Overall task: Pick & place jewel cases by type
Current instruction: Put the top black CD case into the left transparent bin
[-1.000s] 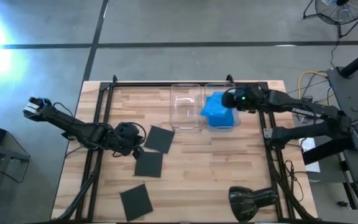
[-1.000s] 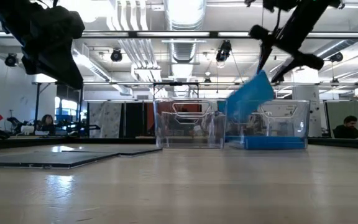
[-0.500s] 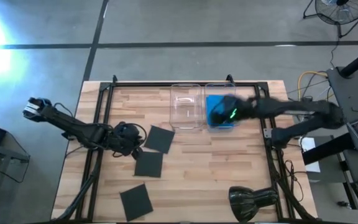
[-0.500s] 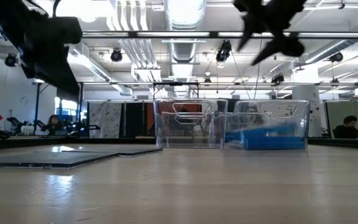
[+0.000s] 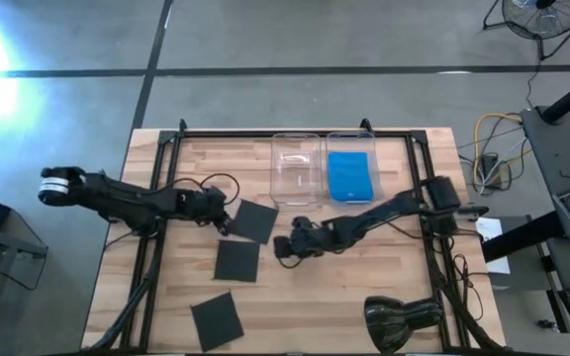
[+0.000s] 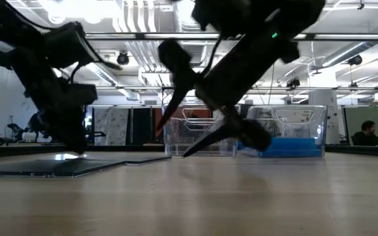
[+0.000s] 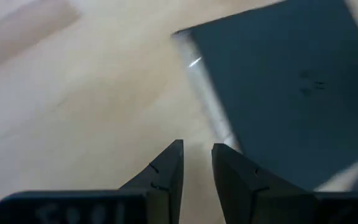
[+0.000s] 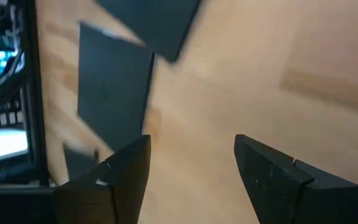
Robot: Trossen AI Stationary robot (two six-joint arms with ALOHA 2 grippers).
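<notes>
Three black jewel cases lie flat on the table: one point(image 5: 255, 221) near the middle, one point(image 5: 236, 260) just nearer, one point(image 5: 216, 318) by the near edge. Blue cases point(image 5: 349, 176) lie stacked in the right clear bin point(image 5: 374, 143). My left gripper point(image 5: 222, 204) hovers low beside the middle black case's left edge point(image 7: 210, 106), its fingers a narrow gap apart point(image 7: 197, 163). My right gripper point(image 5: 287, 247) is half open point(image 8: 191, 152) low over bare wood, right of the second black case point(image 8: 114, 99).
An empty clear bin point(image 5: 295, 168) stands left of the blue-filled one, near the far edge. A black lamp-like object point(image 5: 399, 318) sits at the near right. Dark metal rails point(image 5: 151, 198) run along the table's sides. Bare wood lies right of my right gripper.
My right gripper has let go of a blue case, which now lies flat in the right bin. It then swung from above that bin toward the near left and down to the table's middle. My left gripper has come lower and closer to the middle black case.
</notes>
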